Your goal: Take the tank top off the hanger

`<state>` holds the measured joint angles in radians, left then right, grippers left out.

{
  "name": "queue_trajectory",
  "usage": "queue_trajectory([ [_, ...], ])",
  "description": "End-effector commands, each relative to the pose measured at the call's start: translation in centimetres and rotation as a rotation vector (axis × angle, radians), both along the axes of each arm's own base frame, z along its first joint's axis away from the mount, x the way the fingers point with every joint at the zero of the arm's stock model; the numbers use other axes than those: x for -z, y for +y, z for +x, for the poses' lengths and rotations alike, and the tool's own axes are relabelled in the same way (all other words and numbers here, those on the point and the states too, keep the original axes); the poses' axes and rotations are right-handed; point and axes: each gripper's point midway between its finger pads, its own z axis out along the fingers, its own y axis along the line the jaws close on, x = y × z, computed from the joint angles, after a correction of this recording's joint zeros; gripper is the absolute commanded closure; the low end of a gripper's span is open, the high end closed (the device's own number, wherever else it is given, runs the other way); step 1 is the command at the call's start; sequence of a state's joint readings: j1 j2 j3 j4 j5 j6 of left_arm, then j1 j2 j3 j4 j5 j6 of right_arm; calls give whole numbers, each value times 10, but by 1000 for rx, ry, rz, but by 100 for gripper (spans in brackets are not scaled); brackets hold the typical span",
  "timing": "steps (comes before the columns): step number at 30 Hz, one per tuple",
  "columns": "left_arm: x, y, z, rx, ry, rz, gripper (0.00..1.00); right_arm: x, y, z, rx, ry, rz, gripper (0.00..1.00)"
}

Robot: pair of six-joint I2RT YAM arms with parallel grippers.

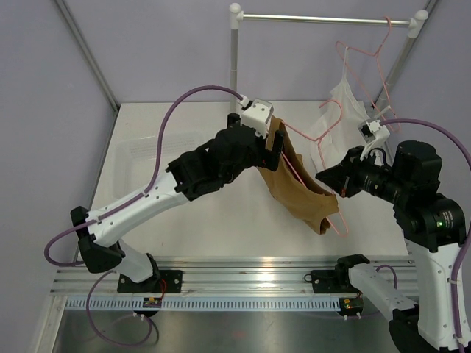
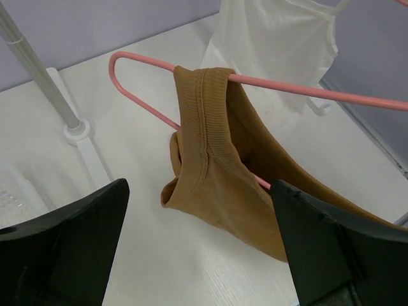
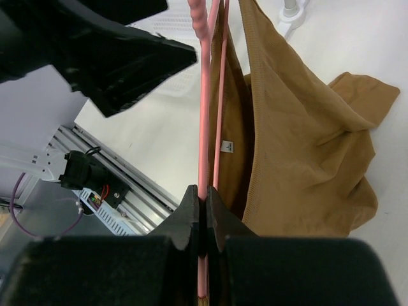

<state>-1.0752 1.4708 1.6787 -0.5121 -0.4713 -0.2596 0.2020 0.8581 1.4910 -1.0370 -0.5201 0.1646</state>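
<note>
The tan-brown tank top point(image 1: 298, 187) hangs folded over a pink wire hanger point(image 1: 342, 229) held above the table. My right gripper point(image 1: 321, 176) is shut on the hanger; in the right wrist view its jaws point(image 3: 203, 201) pinch one pink wire point(image 3: 204, 115), with the tank top point(image 3: 299, 140) draped just to the right. My left gripper point(image 1: 277, 147) is open at the tank top's upper end. In the left wrist view point(image 2: 199, 191) the ribbed strap point(image 2: 207, 108) loops over the hanger's arm point(image 2: 319, 94), ahead of and between the wide-open fingers, untouched.
A white sheer top point(image 1: 352, 95) hangs on a second pink hanger from the metal rail point(image 1: 324, 20) at the back right; it shows in the left wrist view point(image 2: 274, 38). The rail's white post point(image 1: 234, 51) stands behind. A translucent bin point(image 1: 158, 151) sits on the table's left.
</note>
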Motion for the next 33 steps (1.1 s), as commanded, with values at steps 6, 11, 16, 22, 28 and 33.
queue_trajectory([
  [6, -14, -9, 20, -27, -53, -22, 32, -19, 14, -13, -103, -75, 64, 100],
  [11, -11, -8, 30, -42, -45, -33, 59, -17, 14, -17, -108, -74, 60, 100],
  [16, -12, 10, 41, -127, -46, -46, 100, -3, 13, -15, -105, -49, 41, 100],
  [22, 1, 81, 58, -360, 23, -140, 100, 13, 25, -39, -242, -35, 32, 100],
  [28, 17, 155, 62, -536, 69, -208, 100, 4, 30, -67, -351, -124, 38, 100],
  [33, 30, 169, 44, -513, 109, -221, 100, -13, 38, -67, -384, -207, 100, 100],
])
